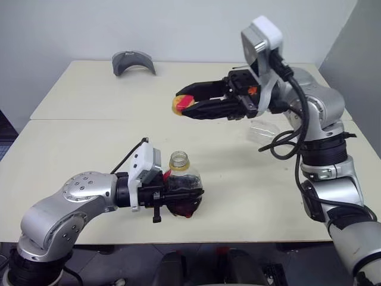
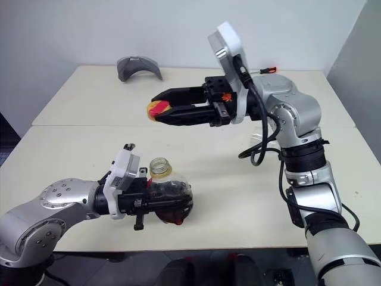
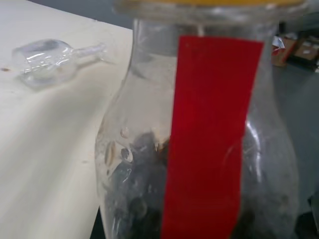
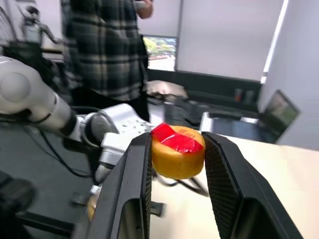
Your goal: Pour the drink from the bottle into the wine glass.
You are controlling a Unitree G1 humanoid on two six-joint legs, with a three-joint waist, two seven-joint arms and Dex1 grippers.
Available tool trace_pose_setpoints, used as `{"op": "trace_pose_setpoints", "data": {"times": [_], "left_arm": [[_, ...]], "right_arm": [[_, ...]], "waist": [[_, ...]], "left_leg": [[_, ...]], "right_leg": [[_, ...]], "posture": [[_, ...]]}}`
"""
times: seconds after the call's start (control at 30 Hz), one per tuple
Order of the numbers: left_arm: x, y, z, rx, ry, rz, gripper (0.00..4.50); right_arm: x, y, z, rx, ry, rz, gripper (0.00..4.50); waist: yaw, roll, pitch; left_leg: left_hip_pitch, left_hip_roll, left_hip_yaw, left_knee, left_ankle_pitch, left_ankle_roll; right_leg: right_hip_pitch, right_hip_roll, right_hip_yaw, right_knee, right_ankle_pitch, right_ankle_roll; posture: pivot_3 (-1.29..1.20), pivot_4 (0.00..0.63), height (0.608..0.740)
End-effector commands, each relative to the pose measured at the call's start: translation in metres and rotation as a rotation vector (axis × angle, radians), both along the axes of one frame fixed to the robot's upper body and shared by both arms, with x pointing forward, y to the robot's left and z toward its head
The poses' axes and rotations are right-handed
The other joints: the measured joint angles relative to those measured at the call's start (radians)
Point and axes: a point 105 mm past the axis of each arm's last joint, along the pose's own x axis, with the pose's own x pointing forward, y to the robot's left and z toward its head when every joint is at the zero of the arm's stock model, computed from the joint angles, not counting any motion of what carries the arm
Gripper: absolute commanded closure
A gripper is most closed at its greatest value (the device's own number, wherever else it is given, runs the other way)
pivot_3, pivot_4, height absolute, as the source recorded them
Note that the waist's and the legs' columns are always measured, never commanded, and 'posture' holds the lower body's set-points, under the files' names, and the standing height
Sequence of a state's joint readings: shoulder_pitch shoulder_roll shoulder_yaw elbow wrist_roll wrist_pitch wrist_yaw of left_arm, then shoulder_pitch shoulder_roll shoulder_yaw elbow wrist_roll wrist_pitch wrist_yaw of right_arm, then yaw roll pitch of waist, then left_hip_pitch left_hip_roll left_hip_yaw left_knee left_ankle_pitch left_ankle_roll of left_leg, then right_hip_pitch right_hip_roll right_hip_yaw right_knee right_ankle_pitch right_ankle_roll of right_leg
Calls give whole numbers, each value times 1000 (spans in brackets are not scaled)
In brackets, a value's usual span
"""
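Above the worktop (image 1: 77, 143), left hand (image 1: 181, 195) clamped the uncapped bottle (image 1: 181, 185); right hand (image 1: 186, 104) clamped its yellow cap (image 4: 178, 152); wine glass (image 1: 264, 128) lay sideways.

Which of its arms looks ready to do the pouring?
Probably the left: its gripper holds the open bottle, while the right gripper is busy with the yellow cap. The wine glass lies tipped over, though.

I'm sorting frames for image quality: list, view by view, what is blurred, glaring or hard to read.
Left wrist view: the bottle sits so near the lens that its red tag strip looks soft; the wine glass lying on the table is hazy. Right wrist view: the yellow cap reads well; the person behind is smeared. Head views: even light, no strong glare.
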State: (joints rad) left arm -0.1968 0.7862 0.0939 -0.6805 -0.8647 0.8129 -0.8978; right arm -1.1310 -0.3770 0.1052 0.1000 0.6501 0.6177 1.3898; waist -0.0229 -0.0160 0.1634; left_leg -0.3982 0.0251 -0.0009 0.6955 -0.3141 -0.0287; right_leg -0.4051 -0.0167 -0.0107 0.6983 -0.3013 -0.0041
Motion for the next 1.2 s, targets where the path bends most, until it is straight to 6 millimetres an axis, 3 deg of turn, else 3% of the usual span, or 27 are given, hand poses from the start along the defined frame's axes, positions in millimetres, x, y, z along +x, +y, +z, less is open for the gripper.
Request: {"op": "trace_pose_setpoints", "data": {"times": [0.03,0.2,0.33,0.5,0.63,0.73,0.93,1.2], "left_arm": [[-6,-5,12,-19,-57,-41,3448],[3,-2,14,-26,-71,7,3448],[9,5,16,-32,-80,74,3448],[5,11,9,-47,-52,143,3448],[9,10,5,-80,-45,201,3448],[11,6,-1,-80,-55,216,3448],[18,2,-7,-68,-88,211,3448],[21,-3,-3,-35,-140,167,3448]], "right_arm": [[-14,0,12,9,-80,46,3295],[-4,-8,8,28,-44,-58,3295],[7,-33,-13,15,43,-227,3295],[2,-74,-72,-13,229,-510,3295],[-10,-81,-110,23,328,-707,3295],[2,-82,-139,23,315,-999,3295],[24,-99,-174,45,275,-1441,3295],[51,-125,-202,109,303,-1724,3295]], "waist": [[-3,0,0],[-5,0,0],[2,0,0],[16,-1,0],[16,0,0],[14,0,0],[17,0,0],[16,0,0]], "left_leg": [[0,1,0,0,0,0],[0,1,0,0,0,0],[-1,0,0,0,0,0],[-2,0,0,-1,0,0],[0,1,0,-1,0,0],[1,2,1,-1,0,0],[0,1,2,-1,3,-5],[1,1,2,-2,3,-5]], "right_leg": [[0,1,0,0,0,0],[0,1,0,0,0,0],[0,0,0,-1,0,0],[0,0,0,-2,0,0],[0,0,1,-1,0,0],[1,2,1,0,0,0],[0,3,2,0,0,1],[0,3,3,-1,0,1]], "posture": [[0,150,740],[0,150,740],[0,150,740],[0,150,740],[0,150,740],[0,150,740],[0,150,740],[0,150,740]]}}
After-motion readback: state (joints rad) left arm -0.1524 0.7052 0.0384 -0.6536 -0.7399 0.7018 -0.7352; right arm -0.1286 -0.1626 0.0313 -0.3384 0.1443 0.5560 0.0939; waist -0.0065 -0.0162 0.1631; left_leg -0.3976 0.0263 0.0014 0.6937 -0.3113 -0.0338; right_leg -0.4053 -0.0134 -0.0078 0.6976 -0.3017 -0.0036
